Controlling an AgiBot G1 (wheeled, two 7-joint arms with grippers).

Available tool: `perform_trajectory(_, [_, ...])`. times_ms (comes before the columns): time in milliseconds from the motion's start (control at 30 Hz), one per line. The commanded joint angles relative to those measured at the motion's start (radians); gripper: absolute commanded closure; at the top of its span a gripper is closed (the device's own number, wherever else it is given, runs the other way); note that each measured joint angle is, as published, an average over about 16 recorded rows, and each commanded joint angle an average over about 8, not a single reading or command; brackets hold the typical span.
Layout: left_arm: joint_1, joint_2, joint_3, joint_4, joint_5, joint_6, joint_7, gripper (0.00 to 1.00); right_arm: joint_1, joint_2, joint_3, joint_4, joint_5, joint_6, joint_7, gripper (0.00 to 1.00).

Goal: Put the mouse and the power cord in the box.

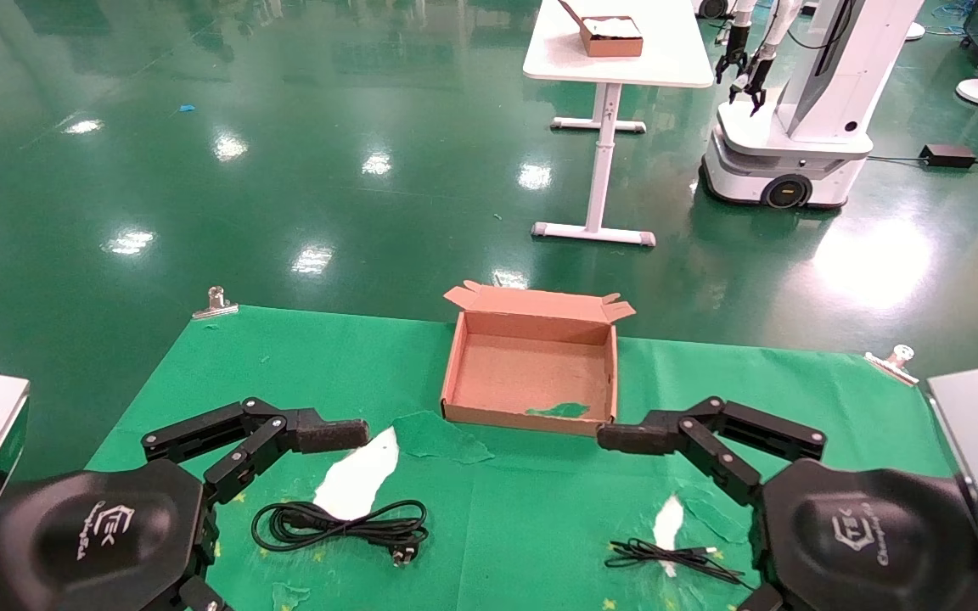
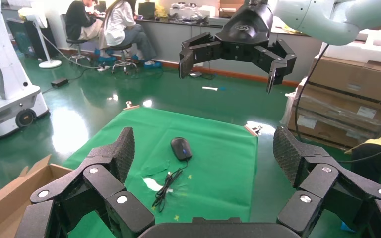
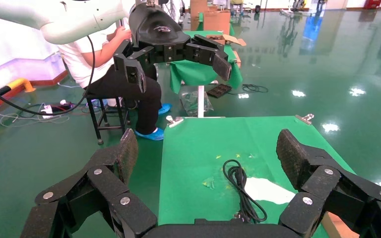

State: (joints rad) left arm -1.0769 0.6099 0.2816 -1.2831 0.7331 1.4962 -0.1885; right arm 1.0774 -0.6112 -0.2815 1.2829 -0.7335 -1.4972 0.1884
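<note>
The open brown box (image 1: 531,373) sits at the middle of the green cloth, its flap lid folded back and a green scrap on its floor. The coiled black power cord (image 1: 340,522) lies on the near left; the right wrist view also shows this cord (image 3: 240,191). In the left wrist view the black mouse (image 2: 181,148) rests on the cloth with its thin cable (image 2: 164,188) bunched beside it. The head view shows only that cable (image 1: 676,560). My left gripper (image 2: 206,148) and right gripper (image 3: 208,146) hover open above the cloth, holding nothing.
Torn white patches (image 1: 357,479) mark the cloth. Metal clips (image 1: 216,301) (image 1: 895,356) hold its far corners. Beyond stand a white table (image 1: 616,68) with a small brown box (image 1: 612,38) and another robot (image 1: 795,110) on the green floor.
</note>
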Motion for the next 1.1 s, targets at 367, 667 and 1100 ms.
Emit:
perform_trajectory(367, [0.003, 0.001, -0.002, -0.001, -0.003, -0.001, 0.001, 0.0, -0.002, 0.0, 0.001, 0.001, 0.002, 0.001, -0.001, 0.0])
perform_trajectory(667, [0.004, 0.001, -0.003, -0.001, -0.003, -0.001, 0.002, 0.0, -0.002, 0.0, 0.001, 0.001, 0.002, 0.001, -0.001, 0.0])
perform_trajectory(1100, [0.004, 0.002, -0.003, -0.001, -0.004, -0.001, 0.003, 0.0, -0.003, 0.0, 0.002, 0.001, 0.003, 0.002, -0.001, 0.0])
